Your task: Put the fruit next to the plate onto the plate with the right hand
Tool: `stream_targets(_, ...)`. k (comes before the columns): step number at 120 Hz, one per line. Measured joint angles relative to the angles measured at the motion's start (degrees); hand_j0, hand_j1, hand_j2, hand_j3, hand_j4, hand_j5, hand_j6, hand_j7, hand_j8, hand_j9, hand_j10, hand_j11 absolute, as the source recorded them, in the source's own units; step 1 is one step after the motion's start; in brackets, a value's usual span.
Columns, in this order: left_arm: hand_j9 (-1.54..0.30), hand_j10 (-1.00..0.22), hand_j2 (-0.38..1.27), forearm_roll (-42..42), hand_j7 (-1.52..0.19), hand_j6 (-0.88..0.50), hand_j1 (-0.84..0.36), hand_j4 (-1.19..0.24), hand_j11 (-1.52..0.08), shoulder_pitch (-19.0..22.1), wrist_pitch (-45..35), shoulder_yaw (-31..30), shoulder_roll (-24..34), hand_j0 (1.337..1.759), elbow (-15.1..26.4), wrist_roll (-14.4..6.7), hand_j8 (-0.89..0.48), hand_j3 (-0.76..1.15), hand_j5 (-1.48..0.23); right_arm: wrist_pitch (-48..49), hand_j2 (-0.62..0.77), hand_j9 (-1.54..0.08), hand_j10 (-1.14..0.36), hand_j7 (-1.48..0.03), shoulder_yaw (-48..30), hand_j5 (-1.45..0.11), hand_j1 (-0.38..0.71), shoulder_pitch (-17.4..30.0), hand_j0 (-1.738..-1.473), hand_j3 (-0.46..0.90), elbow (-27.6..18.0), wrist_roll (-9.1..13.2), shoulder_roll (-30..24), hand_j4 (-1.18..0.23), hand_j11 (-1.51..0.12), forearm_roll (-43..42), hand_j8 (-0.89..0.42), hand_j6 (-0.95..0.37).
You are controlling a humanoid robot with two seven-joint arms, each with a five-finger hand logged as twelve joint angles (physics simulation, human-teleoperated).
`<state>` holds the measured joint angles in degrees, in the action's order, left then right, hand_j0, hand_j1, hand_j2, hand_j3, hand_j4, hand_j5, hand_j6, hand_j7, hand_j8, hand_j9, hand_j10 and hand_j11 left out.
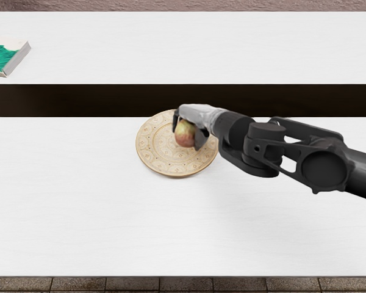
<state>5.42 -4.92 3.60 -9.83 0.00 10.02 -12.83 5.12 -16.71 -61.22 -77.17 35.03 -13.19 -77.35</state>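
A round tan plate with an ornate pattern lies on the white table near its far edge. My right hand reaches in from the right and hovers over the plate's right half. Its fingers are curled around a small reddish-green apple, which sits just above or on the plate surface; I cannot tell whether it touches. The dark right forearm stretches across the table to the right edge. The left arm does not show.
A book with a green cover lies on a second white surface at the back left. A dark gap separates the two tabletops, just behind the plate.
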Motion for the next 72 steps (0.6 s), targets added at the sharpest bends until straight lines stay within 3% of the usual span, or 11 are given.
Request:
stream_targets(15, 0.00, 0.00, 0.00, -0.01, 0.00, 0.00, 0.35, 0.00, 0.00, 0.00, 0.00, 0.00, 0.00, 1.658, 0.00, 0.00, 0.00, 0.00, 0.00, 0.02, 0.17, -0.82, -0.47, -0.80, -0.03, -0.83, 0.26, 0.22, -1.650, 0.00, 0.57, 0.01, 0.21, -0.47, -0.81, 0.06, -0.28, -0.30)
stream_targets(37, 0.00, 0.00, 0.00, -0.01, 0.00, 0.00, 0.35, 0.00, 0.00, 0.00, 0.00, -0.01, 0.00, 1.658, 0.00, 0.00, 0.00, 0.00, 0.00, -0.08, 0.04, -0.52, -0.34, -0.51, -0.30, -0.52, 0.07, 0.37, -1.655, 0.00, 1.26, -0.02, 0.84, -0.34, -0.52, 0.16, -0.26, -0.26)
stream_targets(72, 0.00, 0.00, 0.00, -0.01, 0.00, 0.00, 0.35, 0.00, 0.00, 0.00, 0.00, -0.01, 0.00, 1.658, 0.00, 0.00, 0.00, 0.00, 0.00, 0.85, 0.01, -0.16, -0.11, -0.16, -1.11, -0.16, -0.22, 0.12, -1.657, 0.00, 0.27, -0.03, 0.43, -0.11, -0.16, 4.10, -0.09, -0.09)
